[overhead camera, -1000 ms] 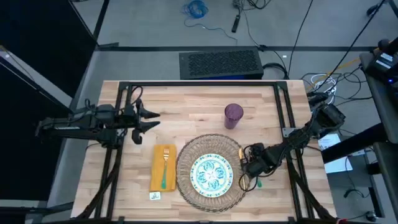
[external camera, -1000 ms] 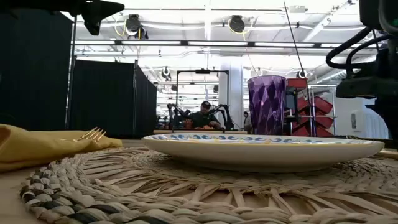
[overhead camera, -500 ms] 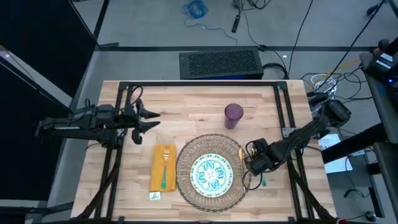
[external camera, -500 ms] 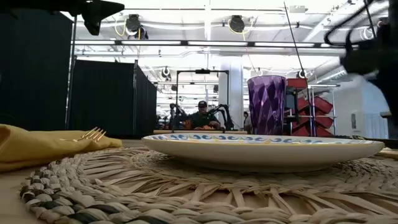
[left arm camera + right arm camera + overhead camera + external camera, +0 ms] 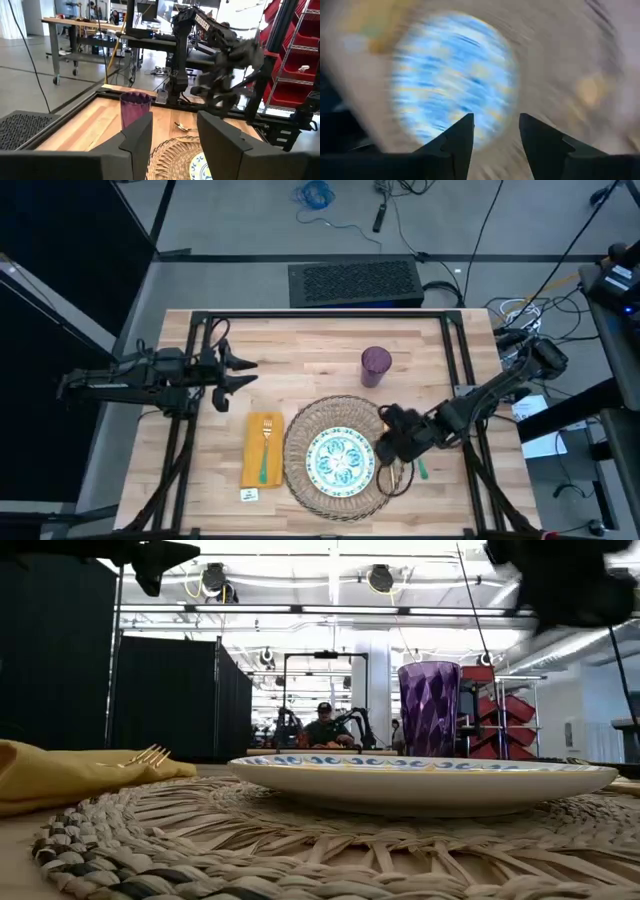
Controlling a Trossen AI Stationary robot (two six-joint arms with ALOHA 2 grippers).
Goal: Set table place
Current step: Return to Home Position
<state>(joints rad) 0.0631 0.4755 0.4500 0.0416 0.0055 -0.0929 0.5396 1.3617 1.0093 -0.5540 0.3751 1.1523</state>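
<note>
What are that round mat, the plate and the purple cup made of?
The mat looks like woven straw or dried grass: flat braided strands show. The plate seems glazed ceramic, glossy with a painted blue pattern. The cup looks like translucent faceted glass or plastic; which, I cannot tell.

Robot lab: workbenches (image 5: 75, 22), red shelving (image 5: 296, 50)
</note>
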